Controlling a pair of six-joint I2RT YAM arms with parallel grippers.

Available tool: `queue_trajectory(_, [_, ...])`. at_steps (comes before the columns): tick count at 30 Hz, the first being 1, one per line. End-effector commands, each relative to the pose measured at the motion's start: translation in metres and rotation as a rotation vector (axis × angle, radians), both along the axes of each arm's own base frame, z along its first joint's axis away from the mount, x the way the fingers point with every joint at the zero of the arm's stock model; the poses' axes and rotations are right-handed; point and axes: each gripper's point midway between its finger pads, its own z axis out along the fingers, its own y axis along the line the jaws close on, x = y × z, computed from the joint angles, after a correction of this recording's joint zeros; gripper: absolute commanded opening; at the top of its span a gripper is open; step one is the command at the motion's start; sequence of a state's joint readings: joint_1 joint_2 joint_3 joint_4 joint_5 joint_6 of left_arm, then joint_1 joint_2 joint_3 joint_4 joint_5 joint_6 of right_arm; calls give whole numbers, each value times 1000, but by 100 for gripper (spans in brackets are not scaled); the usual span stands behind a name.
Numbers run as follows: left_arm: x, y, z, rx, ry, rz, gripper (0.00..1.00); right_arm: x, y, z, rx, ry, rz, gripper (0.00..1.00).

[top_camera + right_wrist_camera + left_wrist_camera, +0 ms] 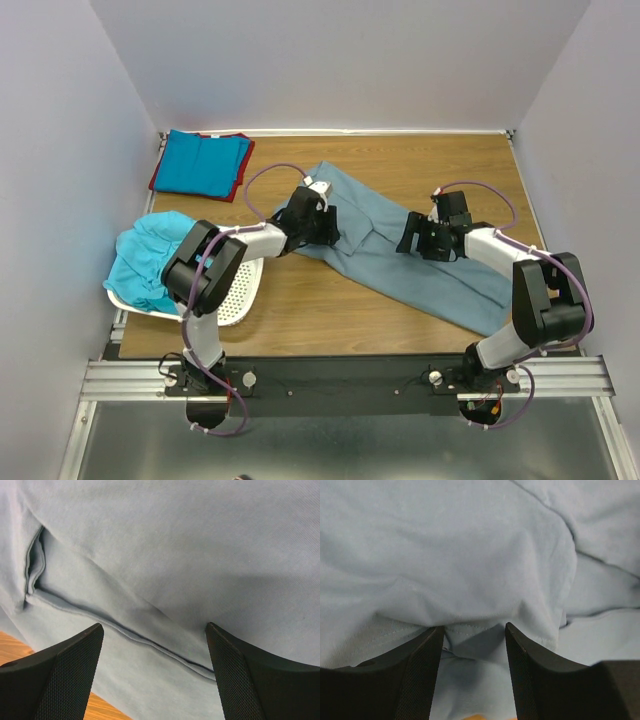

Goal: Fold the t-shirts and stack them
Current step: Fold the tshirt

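1. Landmark: the grey-blue t-shirt (390, 272). It lies on the wooden table (310, 300), running as a long slanted band from back-centre down to front-right.
2. Far left of the grey-blue t-shirt: a white perforated basket (240, 295) at the table's near-left edge. A turquoise t-shirt (150, 255) is heaped in it and spills over its left rim. It does not touch the landmark shirt.
3. Left and behind the grey-blue t-shirt, in the back-left corner: a blue t-shirt (200, 165), folded flat. It lies on a red t-shirt (190, 193), of which only a border shows. The pair sits near the landmark's upper end, with bare wood between.
4. On the grey-blue t-shirt's upper-left edge: the left gripper (322, 218). In the wrist view the left gripper (474, 626) has its jaws parted. A hemmed fold of the shirt (470, 555) is bunched over and between the fingertips (432, 645). The pads are not pressed together on the cloth, so the jaws are released.
5. Over the grey-blue t-shirt's middle, toward its right side: the right gripper (412, 240). In the wrist view the right gripper (155, 627) has its jaws spread wide, with nothing between them. Below them lies the cloth (175, 540), with a folded seam crossing on a slant. A sliver of table wood (10, 650) shows at the lower left.
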State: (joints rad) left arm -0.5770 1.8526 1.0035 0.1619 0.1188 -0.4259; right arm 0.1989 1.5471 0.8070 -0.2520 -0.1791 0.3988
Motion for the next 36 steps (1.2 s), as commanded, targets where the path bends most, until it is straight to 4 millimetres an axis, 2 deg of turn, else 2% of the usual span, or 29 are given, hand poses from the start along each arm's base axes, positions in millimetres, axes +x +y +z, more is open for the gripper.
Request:
queue_trajectory(1, [1, 6, -40, 91, 64, -10, 61, -23, 12, -18, 57, 104, 40, 90])
queue_trajectory(5, [12, -1, -44, 98, 68, -24, 61, -26, 14, -15, 71, 95, 44, 90])
queue_trajectory(8, [28, -3, -39, 103, 48, -25, 61, -30, 16, -15, 83, 98, 52, 90])
queue_trajectory(9, [39, -4, -31, 93, 30, -21, 61, -32, 17, -15, 85, 100, 58, 90])
queue_trajectory(11, [46, -3, -33, 107, 42, -20, 61, -36, 18, -17, 90, 107, 58, 90])
queue_trajectory(14, [70, -5, -19, 114, 4, -28, 61, -41, 23, -17, 100, 110, 71, 90])
queue_trajectory(16, [80, -4, -17, 120, 3, -25, 61, -42, 24, -17, 107, 110, 73, 90])
queue_trajectory(17, [82, 1, -25, 136, 26, -19, 61, -42, 26, -17, 110, 109, 73, 90])
queue_trajectory(19, [95, 1, -18, 138, 7, -17, 61, -42, 29, -16, 121, 107, 80, 90])
queue_trajectory(20, [98, 4, -22, 146, 17, -12, 61, -42, 32, -15, 129, 104, 83, 90])
queue_trajectory(21, [105, 3, -17, 140, 4, -10, 61, -41, 34, -16, 133, 104, 91, 90])
queue_trajectory(22, [107, 5, -22, 146, 19, -12, 61, -40, 37, -15, 142, 103, 92, 90])
queue_trajectory(24, [115, 2, -16, 140, 8, -16, 61, -39, 39, -17, 142, 108, 96, 90])
queue_trajectory(25, [116, 1, -20, 143, 19, -24, 61, -37, 41, -18, 144, 107, 97, 90])
queue_trajectory(26, [122, -2, -14, 134, 4, -26, 61, -36, 43, -18, 147, 106, 101, 90])
queue_trajectory(29, [128, -3, -17, 134, 18, -32, 60, -33, 49, -19, 157, 111, 107, 90])
queue_trajectory(30, [135, -4, -11, 127, 3, -29, 60, -32, 52, -18, 161, 105, 114, 90])
queue_trajectory(32, [139, -5, -13, 124, 11, -31, 61, -28, 56, -17, 167, 104, 117, 90])
queue_trajectory(33, [147, -7, -7, 114, -4, -27, 61, -27, 59, -17, 168, 101, 122, 90])
queue_trajectory(34, [149, -6, -12, 119, 7, -27, 61, -24, 62, -13, 175, 93, 126, 90])
queue_trajectory(36, [158, -10, -3, 111, -18, -31, 60, -22, 66, -13, 177, 93, 134, 90])
